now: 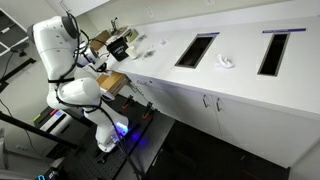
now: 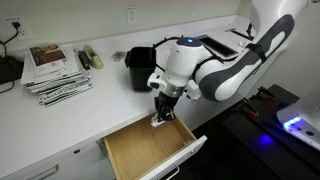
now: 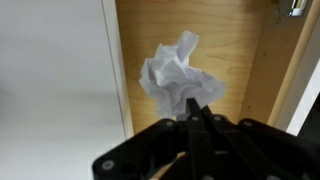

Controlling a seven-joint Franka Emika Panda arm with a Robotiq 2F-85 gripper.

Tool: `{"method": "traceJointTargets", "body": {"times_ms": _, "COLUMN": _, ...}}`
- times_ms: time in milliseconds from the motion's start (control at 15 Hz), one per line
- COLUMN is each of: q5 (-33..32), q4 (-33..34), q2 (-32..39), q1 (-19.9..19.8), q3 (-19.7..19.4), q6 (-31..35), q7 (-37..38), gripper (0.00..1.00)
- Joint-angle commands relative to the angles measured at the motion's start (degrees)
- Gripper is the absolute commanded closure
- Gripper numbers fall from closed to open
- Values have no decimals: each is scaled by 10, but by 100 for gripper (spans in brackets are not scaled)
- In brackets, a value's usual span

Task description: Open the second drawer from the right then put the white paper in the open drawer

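The second drawer from the right (image 2: pixel 150 150) stands pulled out, its light tan wood bottom (image 3: pixel 235 60) bare. My gripper (image 2: pixel 160 116) hangs just over the drawer's far edge, pointing down. In the wrist view the gripper (image 3: pixel 193 104) is shut on the lower edge of the crumpled white paper (image 3: pixel 178 72), and the paper hangs above the wood bottom. In an exterior view the white paper (image 2: pixel 158 123) shows as a small white lump at the fingertips. In an exterior view the open drawer (image 1: pixel 110 81) sits beside the arm, and the gripper is hidden there.
A black bin (image 2: pixel 140 68) and a stack of magazines (image 2: pixel 55 72) stand on the counter behind the drawer. The white countertop has two rectangular cutouts (image 1: pixel 196 50) (image 1: pixel 274 52) with another crumpled white lump (image 1: pixel 226 62) between them. White doors with bar handles (image 1: pixel 205 101) run below.
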Motion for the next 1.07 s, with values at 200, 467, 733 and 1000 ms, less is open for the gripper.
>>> {"method": "traceJointTargets", "body": {"times_ms": 200, "q5": -5, "q4": 81, "q2": 52, "q1": 38, "q3": -16, "q6": -18, "q7": 33, "gripper": 44}}
{"method": "traceJointTargets", "body": {"times_ms": 467, "q5": 1, "q4": 88, "q2": 50, "q1": 42, "q3": -12, "q6": -25, "q7": 35, "gripper": 14}}
{"method": "traceJointTargets", "body": {"times_ms": 733, "q5": 12, "q4": 60, "q2": 23, "q1": 39, "q3": 3, "q6": -26, "q7": 41, "gripper": 0}}
{"method": "traceJointTargets", "body": {"times_ms": 1000, "q5": 20, "q4": 20, "q2": -20, "q1": 43, "q3": 14, "q6": -52, "q7": 69, "gripper": 0}}
